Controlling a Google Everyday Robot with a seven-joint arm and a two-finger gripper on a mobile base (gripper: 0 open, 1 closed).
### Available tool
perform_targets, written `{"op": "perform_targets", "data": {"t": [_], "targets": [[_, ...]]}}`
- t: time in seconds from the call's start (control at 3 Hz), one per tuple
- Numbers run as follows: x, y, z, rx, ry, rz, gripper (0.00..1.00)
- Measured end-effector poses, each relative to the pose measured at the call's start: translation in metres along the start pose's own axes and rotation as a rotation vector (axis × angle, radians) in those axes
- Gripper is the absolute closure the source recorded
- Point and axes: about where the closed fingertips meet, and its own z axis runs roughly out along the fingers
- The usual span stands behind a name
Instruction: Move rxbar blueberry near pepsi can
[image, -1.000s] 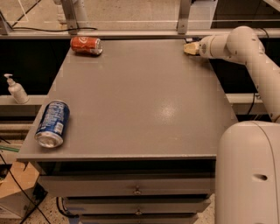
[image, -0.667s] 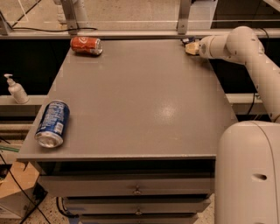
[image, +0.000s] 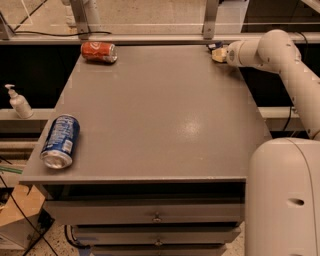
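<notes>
The pepsi can (image: 60, 141), blue with white lettering, lies on its side at the table's front left corner. The rxbar blueberry (image: 215, 46) shows only as a small dark-blue scrap at the table's far right corner, mostly hidden by the gripper. My gripper (image: 218, 53) is at that far right corner, low over the table top and right against the wrapper. The white arm reaches in from the right. The wrapper and the pepsi can are a full table diagonal apart.
A red-orange soda can (image: 99, 51) lies on its side at the far left of the grey table (image: 160, 115). A hand-soap bottle (image: 20, 102) stands on a ledge to the left. Metal posts (image: 210, 20) rise behind the far edge. Drawers sit under the table front.
The gripper has closed at the table's far right corner. The cans have not moved.
</notes>
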Motion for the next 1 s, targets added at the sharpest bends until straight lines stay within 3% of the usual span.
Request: {"op": "perform_targets", "data": {"t": [0.33, 0.67, 1.0], "targets": [[-0.025, 0.024, -0.022, -0.057, -0.04, -0.057, 1.0], [-0.073, 0.071, -0.075, -0.142, -0.132, -0.178, 1.0], [-0.082, 0.085, -0.078, -0.161, -0.153, -0.212, 1.0]]}}
